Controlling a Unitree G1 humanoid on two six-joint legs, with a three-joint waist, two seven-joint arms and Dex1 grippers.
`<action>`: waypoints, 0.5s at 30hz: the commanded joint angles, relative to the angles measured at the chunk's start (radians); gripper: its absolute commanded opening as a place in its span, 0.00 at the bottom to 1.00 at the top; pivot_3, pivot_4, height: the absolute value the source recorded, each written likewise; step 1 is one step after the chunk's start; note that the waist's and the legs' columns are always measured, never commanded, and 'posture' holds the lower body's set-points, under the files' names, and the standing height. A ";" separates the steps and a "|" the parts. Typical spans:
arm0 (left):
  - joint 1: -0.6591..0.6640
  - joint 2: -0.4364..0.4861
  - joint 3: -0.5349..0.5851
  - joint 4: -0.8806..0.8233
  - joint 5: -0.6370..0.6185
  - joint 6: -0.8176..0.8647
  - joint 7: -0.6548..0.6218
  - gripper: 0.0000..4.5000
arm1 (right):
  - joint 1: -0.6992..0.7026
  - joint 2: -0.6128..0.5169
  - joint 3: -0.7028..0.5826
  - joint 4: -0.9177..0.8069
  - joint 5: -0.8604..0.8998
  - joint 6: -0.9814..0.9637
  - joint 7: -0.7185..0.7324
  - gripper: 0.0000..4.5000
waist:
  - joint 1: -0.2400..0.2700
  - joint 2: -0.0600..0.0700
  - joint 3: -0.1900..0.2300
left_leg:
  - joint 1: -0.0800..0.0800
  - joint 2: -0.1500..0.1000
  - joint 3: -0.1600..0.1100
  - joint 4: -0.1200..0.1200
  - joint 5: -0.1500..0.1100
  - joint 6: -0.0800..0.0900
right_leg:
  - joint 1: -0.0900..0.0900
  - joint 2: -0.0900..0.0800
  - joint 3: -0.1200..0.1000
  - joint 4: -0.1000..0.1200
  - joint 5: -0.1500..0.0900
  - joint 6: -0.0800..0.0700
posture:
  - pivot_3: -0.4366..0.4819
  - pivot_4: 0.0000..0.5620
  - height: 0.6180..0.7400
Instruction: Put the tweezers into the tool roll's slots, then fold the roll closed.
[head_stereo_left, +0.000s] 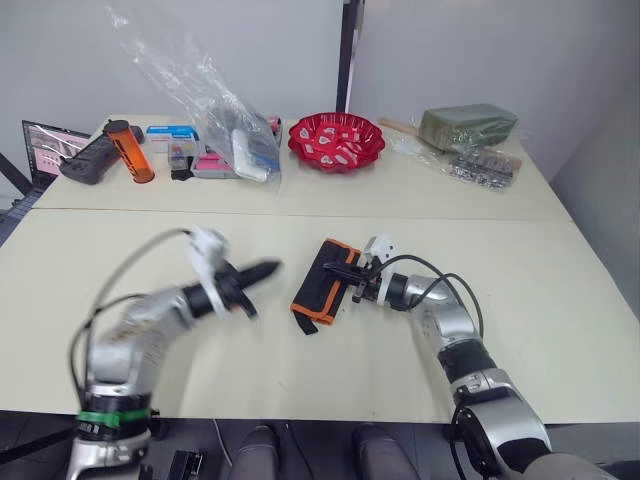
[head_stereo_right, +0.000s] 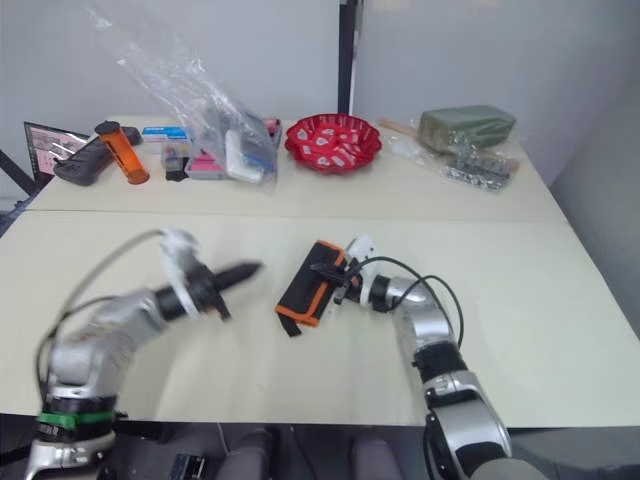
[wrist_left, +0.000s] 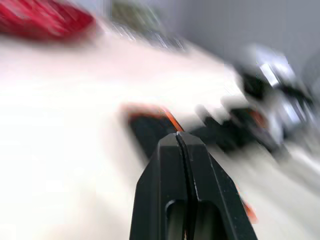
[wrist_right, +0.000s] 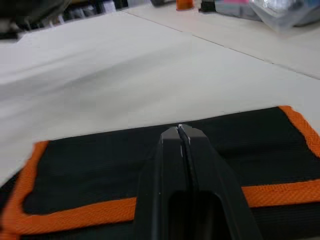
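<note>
The tool roll (head_stereo_left: 316, 288) lies folded near the middle of the near table, a black pouch with orange edging (wrist_right: 75, 216). The tweezers and the slots are hidden. My right gripper (head_stereo_left: 332, 268) is shut, with its tips resting over the roll's black outer face (wrist_right: 100, 165). The fingers (wrist_right: 172, 150) are pressed together with nothing showing between them. My left gripper (head_stereo_left: 274, 267) hovers above the table a short way left of the roll, shut and empty, pointing at the roll (wrist_left: 150, 132).
On the far table stand a red bowl (head_stereo_left: 336, 141), a clear plastic bag (head_stereo_left: 215, 110) over small boxes, an orange cylinder (head_stereo_left: 130, 150), a black controller (head_stereo_left: 88, 158) and a green pack (head_stereo_left: 467, 125). A seam (head_stereo_left: 450, 219) joins the two tables.
</note>
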 joint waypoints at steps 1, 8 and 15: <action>0.003 0.073 0.102 -0.059 -0.077 0.060 0.035 0.13 | -0.015 -0.073 -0.072 -0.200 0.104 0.099 0.038 0.06 | -0.001 0.000 0.002 | 0.000 -0.001 0.000 0.000 0.000 0.000 | 0.000 -0.001 0.000 0.000 0.000 0.000 | 0.48 0.27 1.00; 0.251 0.302 0.196 -0.057 0.048 -0.034 -0.056 0.64 | 0.070 -0.290 -0.101 -0.335 0.119 0.187 0.135 0.58 | 0.002 0.000 0.004 | 0.000 0.000 0.001 -0.008 -0.001 -0.001 | -0.003 -0.001 -0.001 -0.002 -0.001 -0.006 | 0.48 0.27 1.00; 0.484 0.397 0.403 0.147 0.154 -0.196 -0.141 1.00 | 0.139 -0.443 -0.262 -0.173 0.121 0.100 0.124 0.99 | 0.003 -0.004 0.012 | -0.001 0.000 0.005 -0.007 -0.001 -0.001 | -0.006 -0.003 0.000 -0.003 -0.003 -0.006 | 0.48 0.27 1.00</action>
